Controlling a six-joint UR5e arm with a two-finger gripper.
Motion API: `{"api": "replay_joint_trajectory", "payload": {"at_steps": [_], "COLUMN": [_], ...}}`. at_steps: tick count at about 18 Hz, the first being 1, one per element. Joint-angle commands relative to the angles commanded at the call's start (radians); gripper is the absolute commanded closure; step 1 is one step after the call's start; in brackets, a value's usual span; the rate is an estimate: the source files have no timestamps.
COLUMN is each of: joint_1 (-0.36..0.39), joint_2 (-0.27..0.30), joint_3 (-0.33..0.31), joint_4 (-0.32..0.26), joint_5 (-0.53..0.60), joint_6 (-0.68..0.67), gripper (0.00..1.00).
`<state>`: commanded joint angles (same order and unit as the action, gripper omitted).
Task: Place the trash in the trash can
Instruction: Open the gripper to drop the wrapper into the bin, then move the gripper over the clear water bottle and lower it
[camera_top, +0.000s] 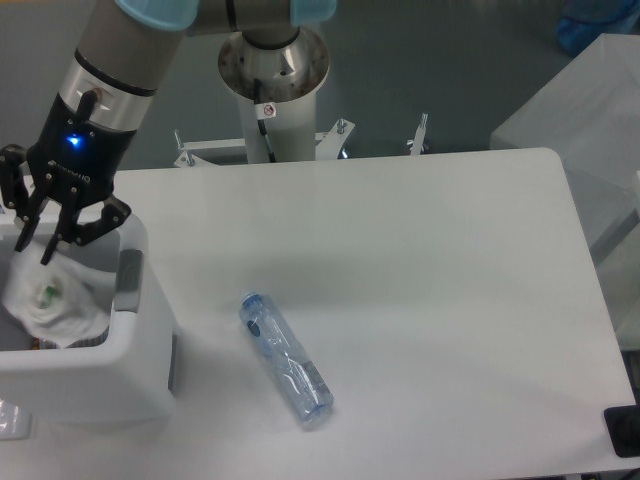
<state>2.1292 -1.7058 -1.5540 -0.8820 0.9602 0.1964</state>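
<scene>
The crushed clear bluish bottle lies flat on the white table, near its front middle, running diagonally. The white boxy trash can stands at the table's left edge, with a grey panel on its right wall. My gripper hangs over the can's open top at the far left, fingers spread open with nothing between them. It is well apart from the bottle. A small clear piece shows at the bottom left beside the can; it may be the wrapper, but I cannot tell.
Crumpled white material with a green spot is falling into the can, under the gripper. The arm's base column stands behind the table's far edge. A black object sits at the front right corner.
</scene>
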Motion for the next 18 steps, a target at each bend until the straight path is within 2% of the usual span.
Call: {"api": "replay_joint_trajectory", "payload": {"at_steps": [2, 4, 6, 11, 15, 18], "joint_1": [0.002, 0.038, 0.104, 0.254, 0.319, 0.327], "joint_2": [0.0, -0.009, -0.043, -0.103, -0.187, -0.253], "joint_3": [0.006, 0.008, 0.005, 0.005, 0.003, 0.009], "joint_4": [0.0, -0.002, -0.002, -0.003, -0.005, -0.005], "joint_5": [0.014, 0.104, 0.149, 0.15, 0.185, 0.216], "joint_6": [-0.008, -0.02, -0.021, -0.06, -0.12, -0.13], "gripper": [0.05, 0.01, 0.01, 0.0, 0.0, 0.0]}}
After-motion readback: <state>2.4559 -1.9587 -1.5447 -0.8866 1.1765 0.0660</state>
